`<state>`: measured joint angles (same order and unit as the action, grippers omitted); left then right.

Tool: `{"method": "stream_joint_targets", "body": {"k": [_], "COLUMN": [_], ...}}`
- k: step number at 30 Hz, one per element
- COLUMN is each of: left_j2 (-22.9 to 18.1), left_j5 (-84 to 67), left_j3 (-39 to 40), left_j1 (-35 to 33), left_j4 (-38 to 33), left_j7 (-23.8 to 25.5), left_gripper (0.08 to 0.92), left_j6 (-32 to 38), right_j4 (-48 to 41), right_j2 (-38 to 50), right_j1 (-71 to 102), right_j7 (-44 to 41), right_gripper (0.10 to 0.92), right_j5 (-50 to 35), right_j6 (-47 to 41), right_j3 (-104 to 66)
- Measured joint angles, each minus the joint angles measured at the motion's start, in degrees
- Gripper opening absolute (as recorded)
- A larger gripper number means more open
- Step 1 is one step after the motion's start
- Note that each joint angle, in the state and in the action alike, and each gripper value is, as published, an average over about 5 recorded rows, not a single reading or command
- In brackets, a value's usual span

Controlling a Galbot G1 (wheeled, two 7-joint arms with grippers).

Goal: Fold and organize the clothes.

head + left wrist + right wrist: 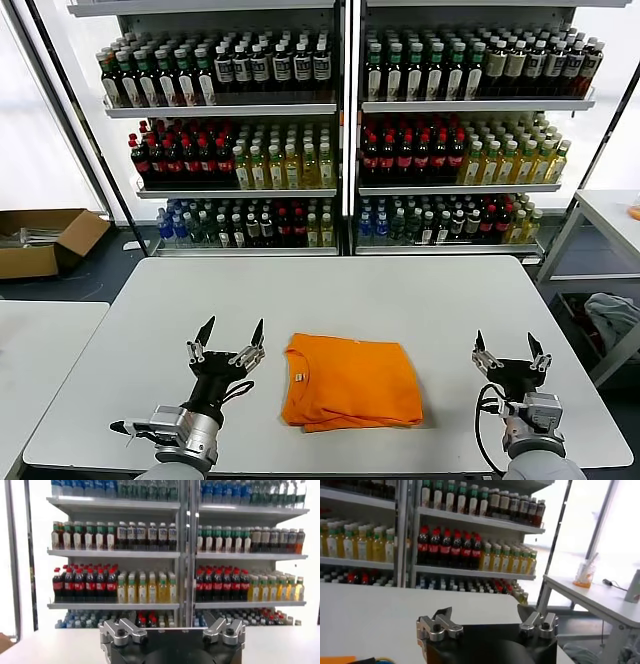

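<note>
Garment: the bright orange short-sleeved cotton T-shirt point(350, 383) lay on the white rectangular table point(330, 295), near its front edge, between the two grippers and touching neither.
Progress: the shirt was already folded into a compact, layered rectangle, neck label facing up at its left end; the folding looked essentially complete.
Left to do: judging from this alone, only a final tidy or squaring of the lower edge, where layers showed slightly uneven.
Left gripper point(231, 340): hovered just beside the shirt's left edge, fingers pointing forward and up, jaws spread wide, holding nothing.
Right gripper point(511, 350): sat well apart from the shirt toward the table's right side, jaws likewise wide and empty.
Backdrop: shelves of bottled drinks point(250, 150) stood behind the table.
</note>
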<state>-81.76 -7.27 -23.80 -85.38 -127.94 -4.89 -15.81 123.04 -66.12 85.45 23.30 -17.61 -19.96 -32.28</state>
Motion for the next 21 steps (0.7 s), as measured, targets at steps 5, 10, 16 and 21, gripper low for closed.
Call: {"method": "stream_joint_targets", "body": {"k": [5,10,16,21], "left_j2": [0.0,-0.7,-2.3,-3.1], "left_j5": [0.3,0.3,0.2,-0.3], "left_j3": [-0.7,-1.8,-2.7,-3.3], "left_j1": [0.6,0.4,-0.5,-1.4], "left_j4": [1.1,1.3,0.5,0.2], "left_j7": [-0.3,0.1,0.6,1.0], "left_gripper": [0.823,0.823,0.823,0.823], "left_j6": [1.4,2.0,1.7,1.3], "right_j4": [0.0,0.9,1.1,1.4], "right_j2": [-1.7,-2.3,-2.6,-2.5], "right_j1": [-1.0,-2.2,-3.0,-3.4], "right_j7": [0.3,0.6,1.0,1.4], "right_gripper": [0.823,0.823,0.823,0.823], "right_j5": [0.4,0.9,2.0,2.4], "right_j6": [0.6,0.1,-0.9,-2.1], "right_j3": [0.0,0.1,0.4,0.1]}}
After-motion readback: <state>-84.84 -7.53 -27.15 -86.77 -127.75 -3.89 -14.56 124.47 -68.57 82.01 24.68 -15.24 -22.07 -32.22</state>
